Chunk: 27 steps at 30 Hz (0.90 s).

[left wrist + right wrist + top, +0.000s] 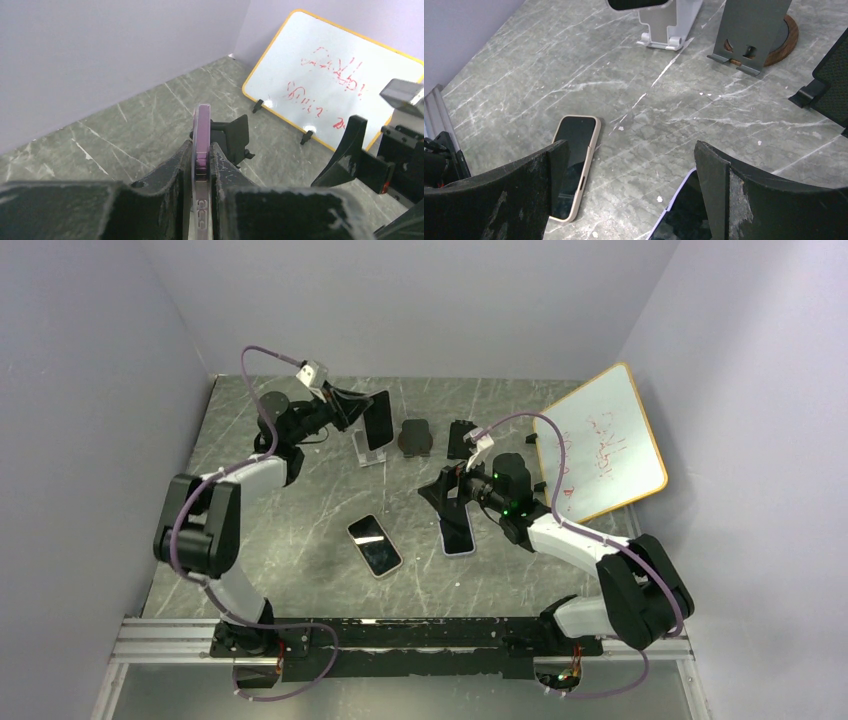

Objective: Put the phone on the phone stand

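Phone (378,418) in a purple case, standing upright over the back middle of the table (300,510) and pinched by its long edges in the left gripper (201,152), whose fingers are pressed tight against it. It hangs right at the white phone stand (371,452); whether its bottom edge touches the stand cannot be told. To finish this step well, the phone probably needs to come straight down until its lower edge sits behind the stand's front lip. It should then tip back against the stand's plate, and the fingers should part only once it rests there, since letting go early could let it slide off forward. The right gripper (631,155) is spread wide, holds nothing, and hovers over a lavender-cased phone (458,532) lying flat. By count there are three phones: the held one, the lavender one and a beige-cased phone (375,546) lying flat nearby. There are three clear stands: the white one, a grey stand on a round wooden base (751,25) and a black stand (462,437). One whiteboard (600,440) leans at the far right.
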{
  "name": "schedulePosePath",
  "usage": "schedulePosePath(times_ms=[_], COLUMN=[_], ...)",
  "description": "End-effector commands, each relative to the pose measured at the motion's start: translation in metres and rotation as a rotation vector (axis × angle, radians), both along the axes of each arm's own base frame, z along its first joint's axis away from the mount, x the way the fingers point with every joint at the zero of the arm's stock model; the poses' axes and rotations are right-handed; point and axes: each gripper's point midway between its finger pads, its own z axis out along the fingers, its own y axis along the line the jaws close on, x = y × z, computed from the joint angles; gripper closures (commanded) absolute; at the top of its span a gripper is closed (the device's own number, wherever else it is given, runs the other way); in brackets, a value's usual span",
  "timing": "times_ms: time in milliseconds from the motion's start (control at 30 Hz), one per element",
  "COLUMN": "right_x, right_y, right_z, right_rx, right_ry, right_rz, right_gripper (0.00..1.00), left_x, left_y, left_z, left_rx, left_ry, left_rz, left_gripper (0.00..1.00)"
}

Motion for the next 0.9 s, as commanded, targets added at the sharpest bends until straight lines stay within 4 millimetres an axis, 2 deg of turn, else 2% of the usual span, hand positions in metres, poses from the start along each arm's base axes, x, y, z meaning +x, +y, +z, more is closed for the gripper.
schedulePosePath(times_ms=[0, 233, 433, 600, 867], right_x=[-0.001, -0.002, -0.002, 0.000, -0.001], right_y=[-0.003, -0.001, 0.002, 0.002, 0.004], right_z=[0.005, -0.001, -0.007, -0.010, -0.013], right_rx=[0.004, -0.004, -0.004, -0.012, -0.013], right_ry=[-0.024, -0.012, 0.001, 0.007, 0.014], right_rz=[-0.001, 0.018, 0.031, 0.030, 0.039], right_gripper=[0.00, 0.00, 0.00, 0.00, 0.00], left_x=[-0.011, 0.005, 0.021, 0.029, 0.040], left_y=[0.000, 0.010, 0.022, 0.033, 0.037], left_z=[0.019, -0.005, -0.007, -0.020, -0.044], left_rx=[-0.105, -0.107, -0.112, -0.099, -0.088], left_ry=[-0.140, -0.107, -0.103, -0.078, -0.027], left_rz=[-0.217, -0.252, -0.239, -0.214, -0.194], left_gripper=[0.95, 0.95, 0.95, 0.95, 0.95])
